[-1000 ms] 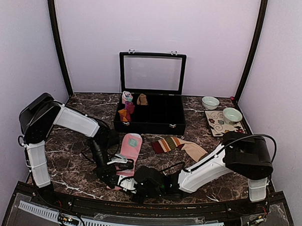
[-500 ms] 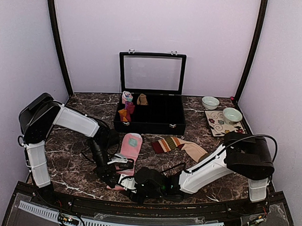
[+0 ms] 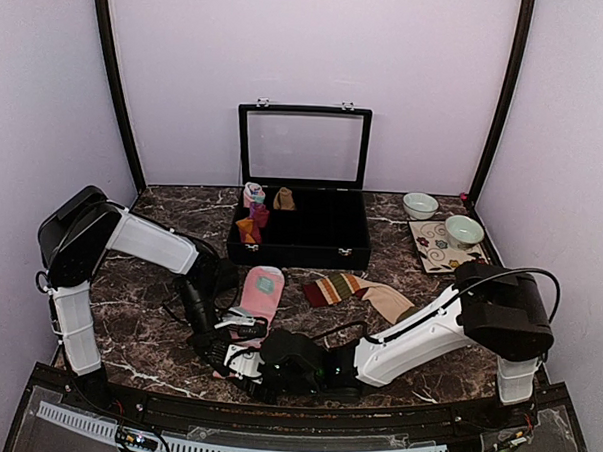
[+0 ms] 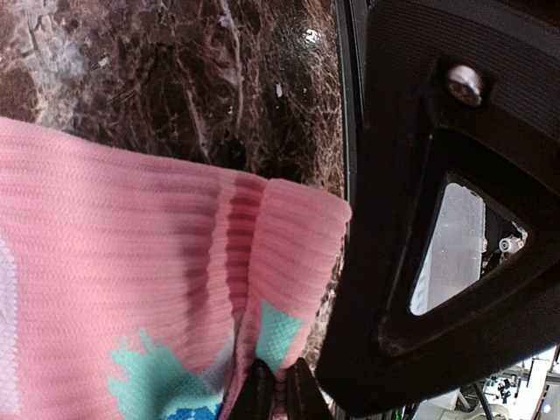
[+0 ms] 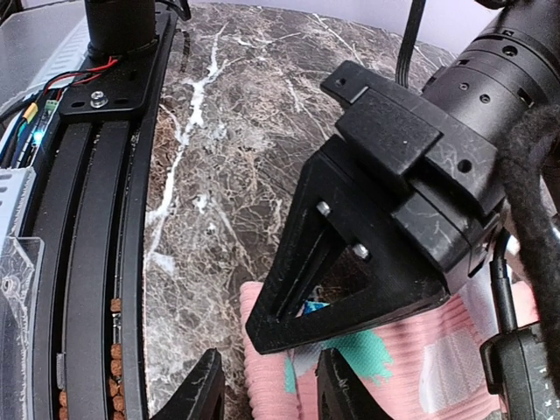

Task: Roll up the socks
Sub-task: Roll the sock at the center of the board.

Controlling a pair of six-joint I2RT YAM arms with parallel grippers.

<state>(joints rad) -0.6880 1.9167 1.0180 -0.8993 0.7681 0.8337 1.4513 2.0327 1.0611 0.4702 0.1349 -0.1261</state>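
Although the overhead view leaves the grip unclear at the near end of the long pink knitted sock with mint pattern (image 3: 262, 289), the left wrist shows us the left gripper (image 4: 280, 395) pinched tight on a fold of its edge. From the right wrist, the right gripper (image 5: 269, 394) stands parted, straddling that edge without squeezing. We count two long socks on the dark marble table (image 3: 137, 319), the other a red-brown-cream striped sock with tan foot (image 3: 344, 286); four small rolled bundles (image 3: 259, 216) in the black hinged case (image 3: 300, 254); two pale bowls (image 3: 420, 204).
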